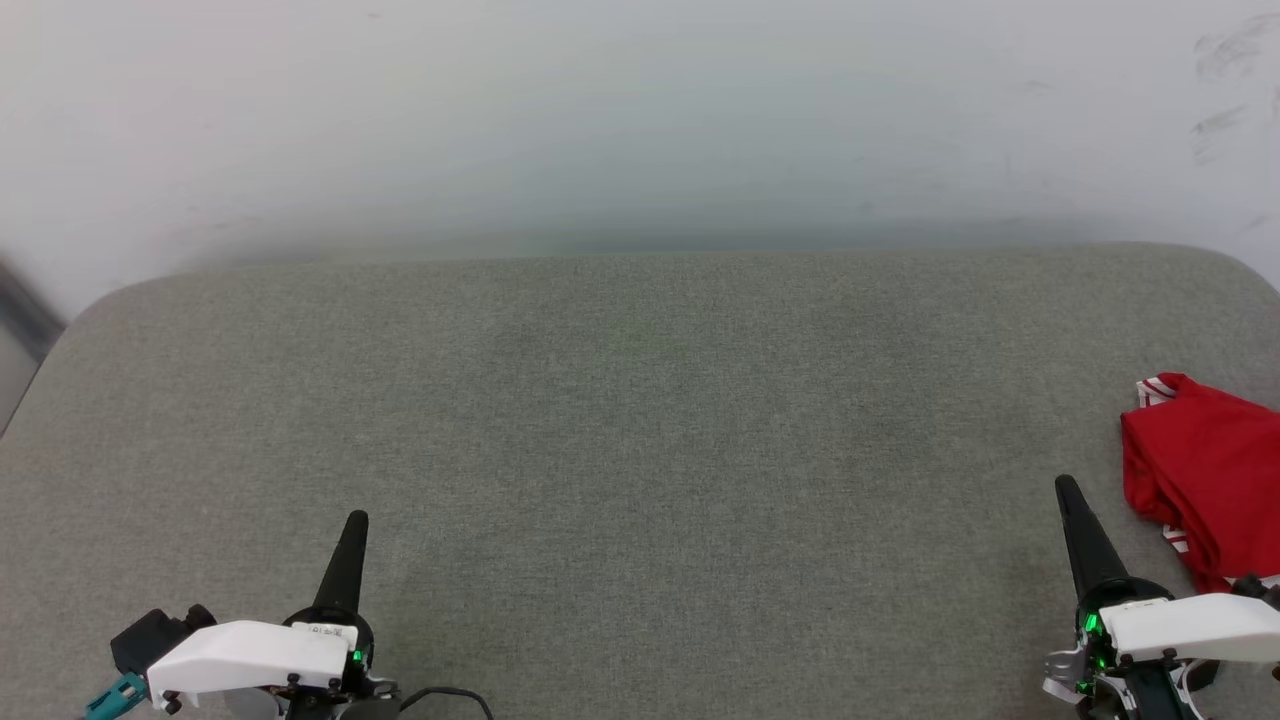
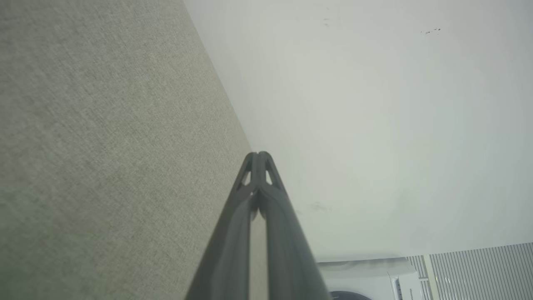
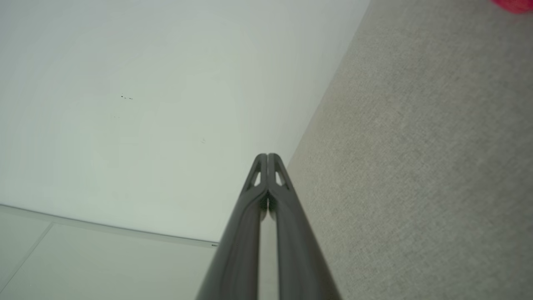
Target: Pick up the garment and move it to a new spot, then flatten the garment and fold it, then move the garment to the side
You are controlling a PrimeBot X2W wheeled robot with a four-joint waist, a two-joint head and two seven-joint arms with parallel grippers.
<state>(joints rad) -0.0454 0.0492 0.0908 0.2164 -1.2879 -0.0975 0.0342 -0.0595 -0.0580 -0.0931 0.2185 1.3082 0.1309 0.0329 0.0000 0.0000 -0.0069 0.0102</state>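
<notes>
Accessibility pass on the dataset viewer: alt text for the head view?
A folded red garment with striped trim lies at the right edge of a grey fabric surface, cut off by the frame. The right gripper, shut, points up left of it; the left gripper, also shut, sits at the lower left. A pale wall is behind.

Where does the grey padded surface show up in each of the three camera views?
Head view: the grey padded surface spans the lower two thirds, below the white wall.
Left wrist view: it takes the left side, with the wall to its right.
Right wrist view: it takes the right side, with the wall to its left.
Shared landmark: the straight edge where the surface meets the wall.
</notes>
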